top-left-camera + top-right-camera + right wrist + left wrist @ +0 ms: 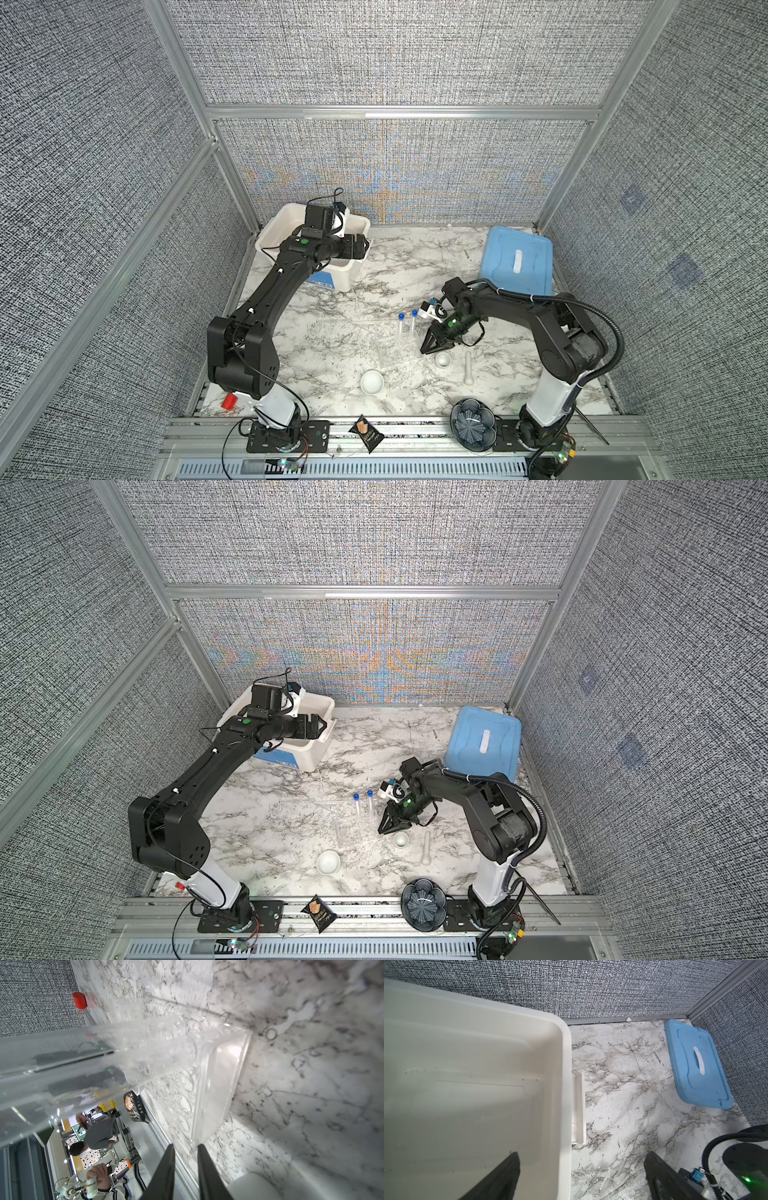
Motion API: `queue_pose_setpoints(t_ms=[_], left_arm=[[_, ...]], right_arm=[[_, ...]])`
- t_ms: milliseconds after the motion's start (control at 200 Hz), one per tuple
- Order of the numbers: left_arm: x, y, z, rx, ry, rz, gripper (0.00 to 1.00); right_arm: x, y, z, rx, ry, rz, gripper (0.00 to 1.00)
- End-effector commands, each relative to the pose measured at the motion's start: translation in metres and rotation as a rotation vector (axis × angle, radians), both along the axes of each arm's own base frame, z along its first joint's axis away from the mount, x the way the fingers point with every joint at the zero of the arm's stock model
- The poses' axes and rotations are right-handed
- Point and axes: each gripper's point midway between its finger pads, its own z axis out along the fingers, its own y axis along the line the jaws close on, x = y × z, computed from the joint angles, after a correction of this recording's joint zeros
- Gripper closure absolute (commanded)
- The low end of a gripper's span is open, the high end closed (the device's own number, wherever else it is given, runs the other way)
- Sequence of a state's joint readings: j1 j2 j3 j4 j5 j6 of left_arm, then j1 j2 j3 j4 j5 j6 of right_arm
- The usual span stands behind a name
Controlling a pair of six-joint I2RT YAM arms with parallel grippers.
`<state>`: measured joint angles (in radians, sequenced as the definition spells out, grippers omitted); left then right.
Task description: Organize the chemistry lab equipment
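Two blue-capped tubes (401,326) (414,322) stand in the clear rack (390,349) (218,1084) at mid-table in both top views. My right gripper (427,350) (185,1145) is at the rack's right end. Its jaws are drawn narrow, with the rack's lower end corner between the tips. A small white dish (443,359) (253,1186) sits just in front of it and the white pestle (468,368) lies to its right. A second white dish (372,381) sits nearer the front. My left gripper (365,245) (582,1154) hangs open and empty over the white bin's right rim.
The white bin (270,245) stands at the back left and a blue lid (517,259) lies at the back right. A dark flower-patterned bowl (473,424) and a black snack packet (368,434) rest on the front rail. A red cap (229,401) lies at the front left.
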<state>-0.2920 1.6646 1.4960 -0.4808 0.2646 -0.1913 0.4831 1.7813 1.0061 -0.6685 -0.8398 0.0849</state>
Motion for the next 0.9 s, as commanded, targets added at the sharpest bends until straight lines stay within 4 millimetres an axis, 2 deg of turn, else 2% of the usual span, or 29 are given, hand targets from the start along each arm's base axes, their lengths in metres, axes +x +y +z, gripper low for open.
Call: queue_pose_setpoints(t_ms=[0,115,145,160,205,330,495,655,725,845,885,890], left_arm=[[0.004,-0.001,-0.002,-0.021,0.015,0.016,0.06],[0.003,-0.004,-0.012,-0.057,0.07,0.036,0.05],[0.003,-0.005,-0.013,-0.061,0.079,0.037,0.05],[0.004,-0.005,-0.014,-0.063,0.084,0.042,0.05],[0.004,-0.002,-0.016,-0.051,0.101,0.065,0.04],[0.004,0.004,-0.024,-0.015,0.154,0.093,0.04],[0.004,-0.013,-0.04,-0.042,0.222,0.002,0.09],[0.012,-0.023,-0.058,-0.056,0.298,-0.021,0.12],[0.015,-0.029,-0.057,-0.064,0.312,-0.028,0.2],[0.018,-0.046,-0.053,-0.088,0.316,-0.059,0.2],[0.017,-0.052,-0.046,-0.108,0.311,-0.068,0.2],[0.018,-0.054,-0.052,-0.107,0.322,-0.069,0.2]], right_arm=[[-0.002,0.001,0.001,-0.009,-0.007,0.004,0.76],[-0.001,-0.001,0.009,-0.017,-0.036,-0.004,0.74],[0.003,-0.002,0.014,-0.019,-0.065,-0.013,0.71],[-0.004,-0.006,0.009,-0.035,-0.051,-0.017,0.69],[-0.002,-0.011,0.015,-0.049,-0.084,-0.036,0.65],[0.015,-0.029,0.037,-0.105,-0.213,-0.132,0.53],[0.051,-0.063,0.063,-0.19,-0.341,-0.321,0.49],[0.08,-0.088,0.088,-0.186,-0.406,-0.506,0.48],[0.089,-0.101,0.094,-0.198,-0.432,-0.581,0.47],[0.098,-0.112,0.098,-0.196,-0.472,-0.656,0.46],[0.101,-0.115,0.098,-0.202,-0.47,-0.675,0.46],[0.101,-0.116,0.098,-0.202,-0.47,-0.676,0.46]])
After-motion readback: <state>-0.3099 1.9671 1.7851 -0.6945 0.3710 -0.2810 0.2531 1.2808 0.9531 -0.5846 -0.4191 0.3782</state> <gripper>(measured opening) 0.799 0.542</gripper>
